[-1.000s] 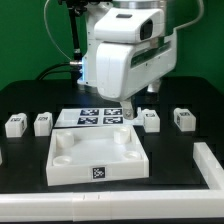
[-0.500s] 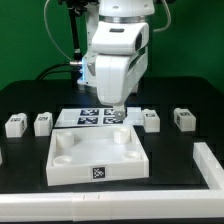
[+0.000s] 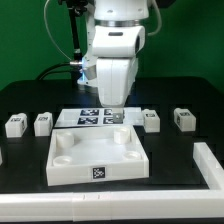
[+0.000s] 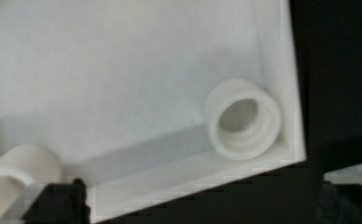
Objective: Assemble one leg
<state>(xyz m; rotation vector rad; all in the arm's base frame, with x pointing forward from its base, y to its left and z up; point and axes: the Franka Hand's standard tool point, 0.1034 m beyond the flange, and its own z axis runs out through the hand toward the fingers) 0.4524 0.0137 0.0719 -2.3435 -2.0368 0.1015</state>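
Four small white legs with marker tags stand on the black table in the exterior view: two on the left (image 3: 14, 125) (image 3: 42, 123) and two on the right (image 3: 150, 120) (image 3: 183, 119). My gripper (image 3: 115, 104) hangs over the far edge of the large white panel (image 3: 98, 158), mostly hidden by the arm's white body. In the wrist view the gripper (image 4: 204, 205) looks down on the panel (image 4: 125, 80) and two of its round corner sockets (image 4: 245, 120) (image 4: 9, 178). Two dark fingertips show; the jaws stand wide apart and hold nothing.
The marker board (image 3: 98, 117) lies just behind the panel, under the arm. A white rail (image 3: 207, 165) runs along the table's front and the exterior view's right edge. A corner of a small white leg shows in the wrist view (image 4: 357, 173).
The arm has swung from the exterior view's right toward the middle and turned upright. The gripper has moved left over the marker board and the panel's far edge.
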